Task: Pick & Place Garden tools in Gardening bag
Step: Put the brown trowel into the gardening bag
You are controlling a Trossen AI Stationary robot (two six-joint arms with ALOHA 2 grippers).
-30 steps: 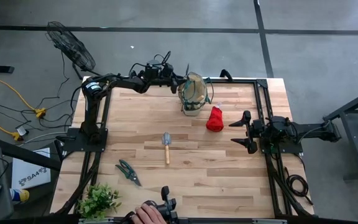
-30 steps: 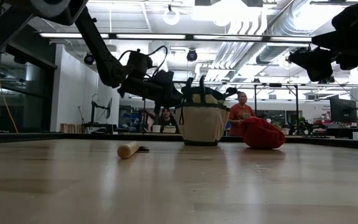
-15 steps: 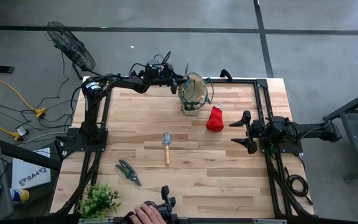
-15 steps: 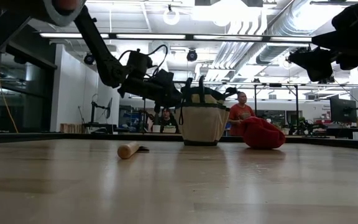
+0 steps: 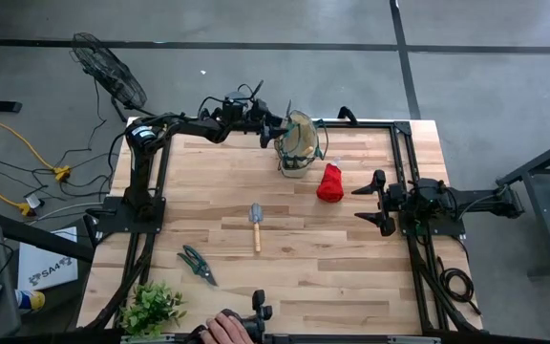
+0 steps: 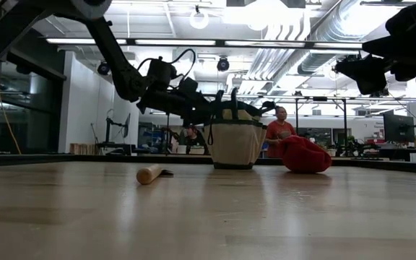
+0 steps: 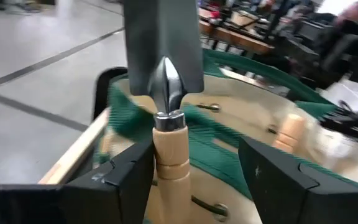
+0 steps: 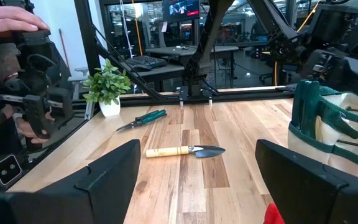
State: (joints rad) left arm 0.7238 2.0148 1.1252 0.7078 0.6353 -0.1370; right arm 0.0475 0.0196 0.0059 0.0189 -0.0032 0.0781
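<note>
Left tool [image 7: 194, 171], its fingers spread, is hovering at the gardening bag [image 5: 297, 145] rim, a wooden-handled tool [image 7: 168, 124] standing ungripped between them, blade up, handle dropping into the bag. Step in hand: release into the bag. The next move probably calls for withdrawing and fetching another item. On the counter [image 5: 351, 277]: one trowel [image 5: 255, 222], one pruning shears [image 5: 197, 264], one red bundle [image 5: 329, 183]. Right tool [image 5: 374, 203] is waiting, unclenched.
</note>
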